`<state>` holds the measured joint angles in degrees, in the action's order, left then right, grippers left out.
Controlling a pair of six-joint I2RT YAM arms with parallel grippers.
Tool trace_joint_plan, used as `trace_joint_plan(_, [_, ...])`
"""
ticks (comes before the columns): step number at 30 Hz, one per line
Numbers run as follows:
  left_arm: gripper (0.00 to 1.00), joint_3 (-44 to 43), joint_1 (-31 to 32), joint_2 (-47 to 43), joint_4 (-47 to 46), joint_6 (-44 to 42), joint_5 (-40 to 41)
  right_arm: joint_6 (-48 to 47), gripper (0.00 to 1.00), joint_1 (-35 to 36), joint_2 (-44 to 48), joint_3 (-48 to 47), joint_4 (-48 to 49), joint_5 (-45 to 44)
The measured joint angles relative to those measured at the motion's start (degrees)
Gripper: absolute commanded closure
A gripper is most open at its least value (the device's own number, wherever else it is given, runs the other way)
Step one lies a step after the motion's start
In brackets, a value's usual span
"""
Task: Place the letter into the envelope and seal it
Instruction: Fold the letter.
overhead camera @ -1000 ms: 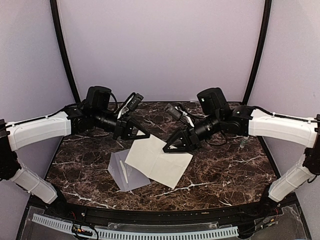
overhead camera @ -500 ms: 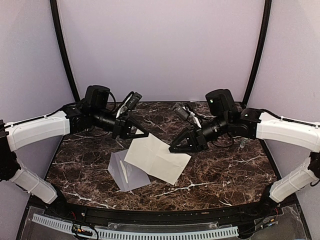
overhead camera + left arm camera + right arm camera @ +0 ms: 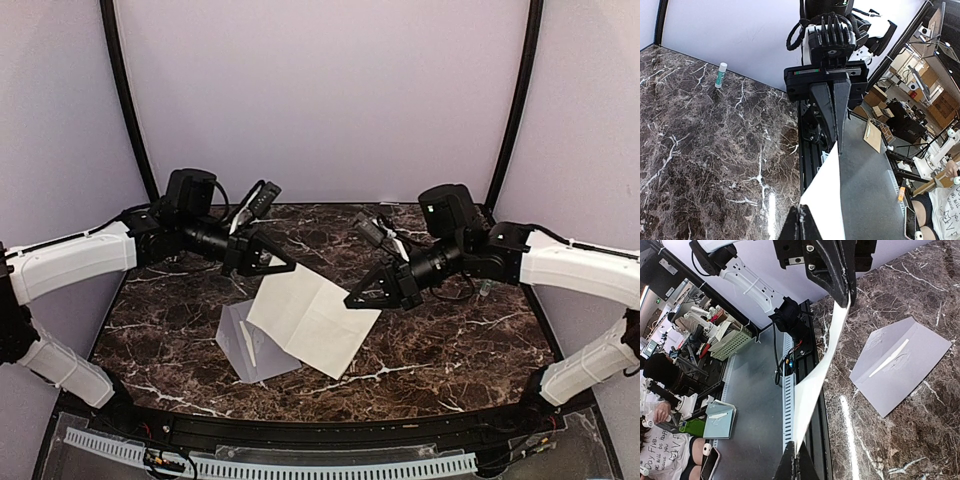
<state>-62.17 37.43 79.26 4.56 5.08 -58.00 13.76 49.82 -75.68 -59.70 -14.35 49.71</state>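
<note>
Rightward, away from the envelope [image 3: 250, 358], the right gripper [image 3: 350, 300] has drawn back, and its jaws are now clamped on the letter [image 3: 312, 320]. The left gripper [image 3: 287, 268] pinches the opposite corner. The sheet hangs between them, overlapping the envelope's far-right part. The envelope lies flat on the marble table [image 3: 450, 340], nearer the left arm, so the letter likely must travel near-left.

R end effector [image 3: 352, 300] now tight on letter [image 3: 305, 322] edge, farther right vs 1 s ago.

White-shelled arms [image 3: 70, 262], black joints and cables; left hand [image 3: 292, 268] and right hand [image 3: 348, 299] black.
</note>
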Motion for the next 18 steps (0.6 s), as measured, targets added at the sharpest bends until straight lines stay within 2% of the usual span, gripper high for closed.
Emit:
trace_joint_plan(1, [1.00, 0.00, 0.00, -0.09, 0.00, 0.00, -0.02, 0.15, 0.83, 0.00, 0.26, 0.00, 0.02, -0.20])
trace_joint_plan(4, [1.00, 0.00, -0.04, -0.42, 0.00, 0.00, -0.04, 0.57, 0.78, 0.00, 1.20, 0.07, -0.15, -0.63])
trace_joint_plan(6, [1.00, 0.00, -0.04, -0.66, 0.00, 0.00, -0.04, 0.70, 0.86, 0.00, 1.84, 0.11, -0.31, -0.94])
trace_joint_plan(8, [1.00, 0.00, -0.04, -0.81, 0.00, 0.00, -0.02, 0.61, 1.00, 0.00, 2.21, 0.11, -0.37, -1.25])
trace_joint_plan(18, [1.00, 0.00, -0.04, -1.62, 0.00, 0.00, -0.02, 1.29, 1.00, -0.02, 2.27, 0.15, -1.62, -2.89])
